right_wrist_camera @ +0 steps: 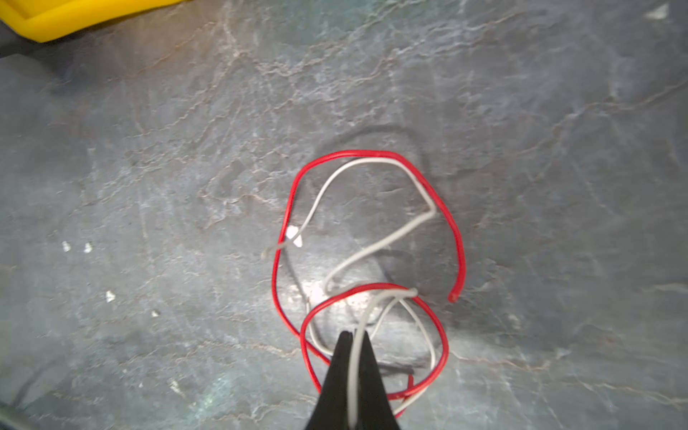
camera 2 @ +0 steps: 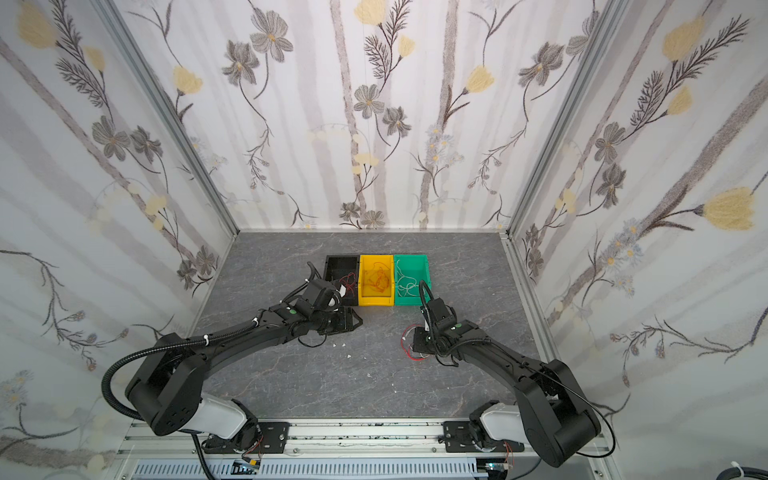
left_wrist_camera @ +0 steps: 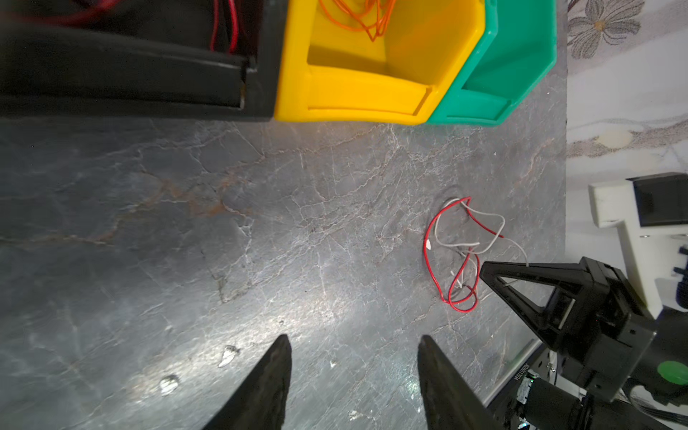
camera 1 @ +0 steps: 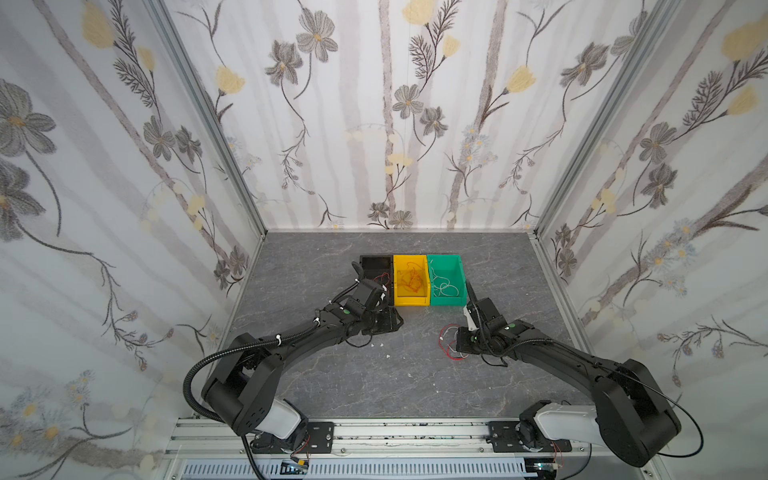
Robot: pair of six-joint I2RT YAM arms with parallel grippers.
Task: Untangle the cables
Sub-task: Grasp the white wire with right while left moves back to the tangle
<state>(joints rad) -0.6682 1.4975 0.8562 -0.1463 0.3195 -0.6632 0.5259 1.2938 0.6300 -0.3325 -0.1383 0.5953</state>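
Cables (right_wrist_camera: 387,244) lie on open tabletop (left_wrist_camera: 186,223) before bins (left_wrist_camera: 365,89); right hand (right_wrist_camera: 352,335) pinches white cable (right_wrist_camera: 353,372), left hand (left_wrist_camera: 353,338) gapes empty.

boxed in on three sides by walls (camera 1: 374,124) papered white, with grey flowers, yellow blooms, dark stems and pale grey stripes. framed at the two back corners by slanting aluminium posts (camera 1: 212,124). floored with a dark grey stone-look surface (camera 1: 374,386) veined in white and rust, dotted with small white flecks (left_wrist_camera: 227,355). shines with a soft glare in the left wrist view. edged at the near side by a slotted metal rail (camera 1: 415,436).
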